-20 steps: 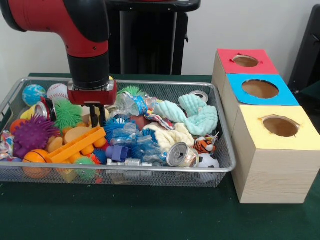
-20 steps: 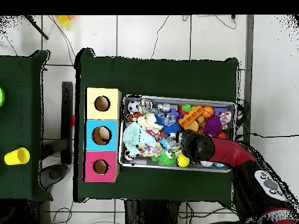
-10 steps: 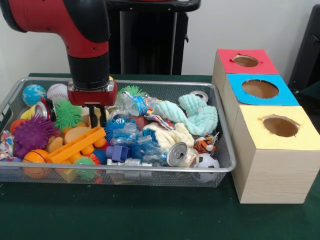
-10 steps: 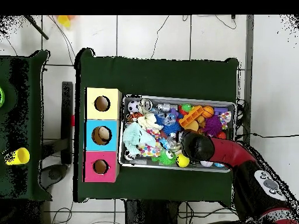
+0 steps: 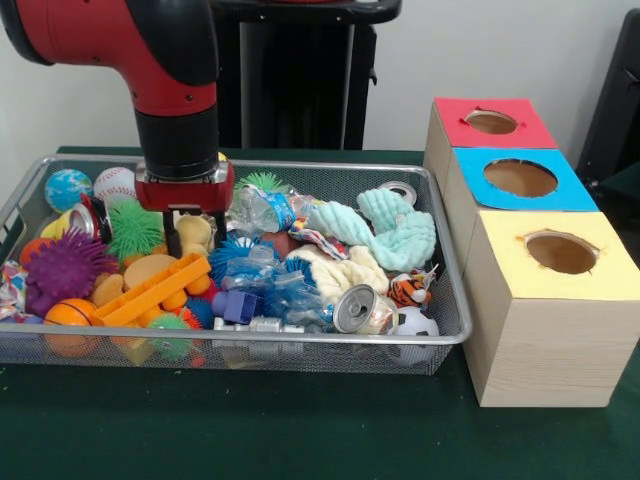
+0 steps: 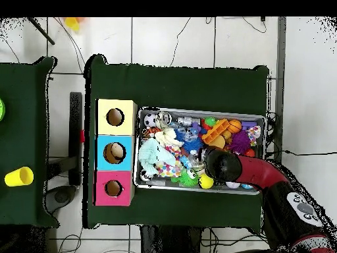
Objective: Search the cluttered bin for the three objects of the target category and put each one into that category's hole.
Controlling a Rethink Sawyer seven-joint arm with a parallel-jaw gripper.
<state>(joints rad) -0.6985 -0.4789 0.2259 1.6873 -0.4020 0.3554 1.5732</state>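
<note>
My gripper (image 5: 195, 240) hangs low over the left-middle of the wire bin (image 5: 300, 338), and it is open. A tan, soft-looking toy (image 5: 195, 233) sits between the two fingers (image 5: 172, 240); whether they touch it I cannot tell. An orange plastic bar (image 5: 150, 290) lies just in front of the gripper, and a green spiky ball (image 5: 134, 228) is on its left. In the overhead view the arm (image 6: 227, 166) covers the gripper. Three boxes with holes stand beside the bin: red (image 5: 492, 122), blue (image 5: 520, 178) and yellow (image 5: 560, 253).
The bin is packed: a purple spiky ball (image 5: 66, 268), a baseball (image 5: 114, 183), a globe ball (image 5: 67, 188), mint cloths (image 5: 390, 230), a can (image 5: 354, 308), a tiger toy (image 5: 410, 289), a soccer ball (image 5: 413, 325), blue spiky pieces (image 5: 235, 262). Green cloth covers the table (image 5: 300, 420).
The fingers, close together a second ago, have spread apart around the tan toy. The arm has stayed in place.
</note>
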